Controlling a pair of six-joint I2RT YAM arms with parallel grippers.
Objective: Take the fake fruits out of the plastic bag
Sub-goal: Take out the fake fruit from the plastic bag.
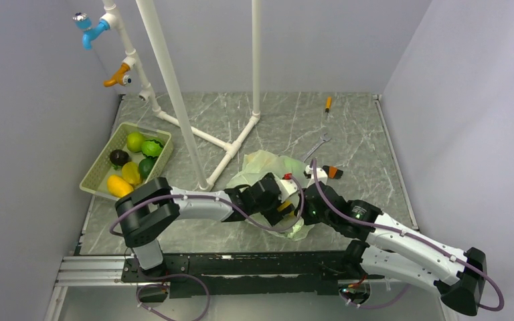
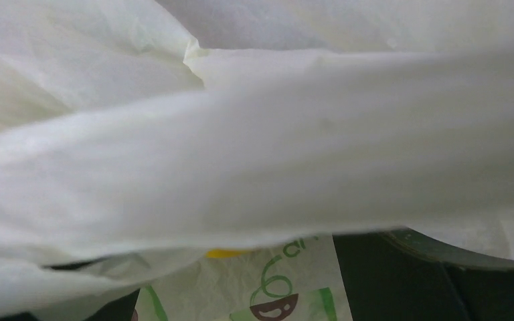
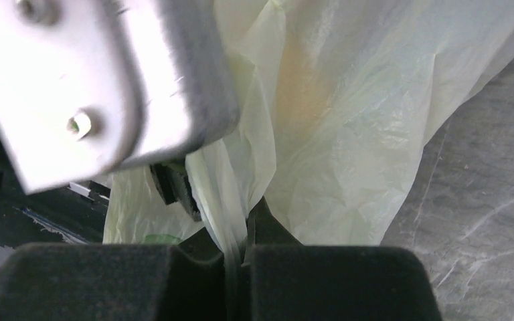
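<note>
Right wrist: plastic bag (image 3: 348,134) in gripper (image 3: 237,281)

The marbled table (image 1: 375,154) carries a green basket (image 1: 100,157) at left, the plastic bag (image 1: 268,164) at centre, a wrench (image 1: 316,147) and screwdriver (image 1: 328,103) beyond, a white pipe frame (image 1: 231,144)

Arms converge; right tool (image 3: 237,264) clamps the plastic bag (image 3: 348,134), left tool (image 1: 276,199) buried.
</note>
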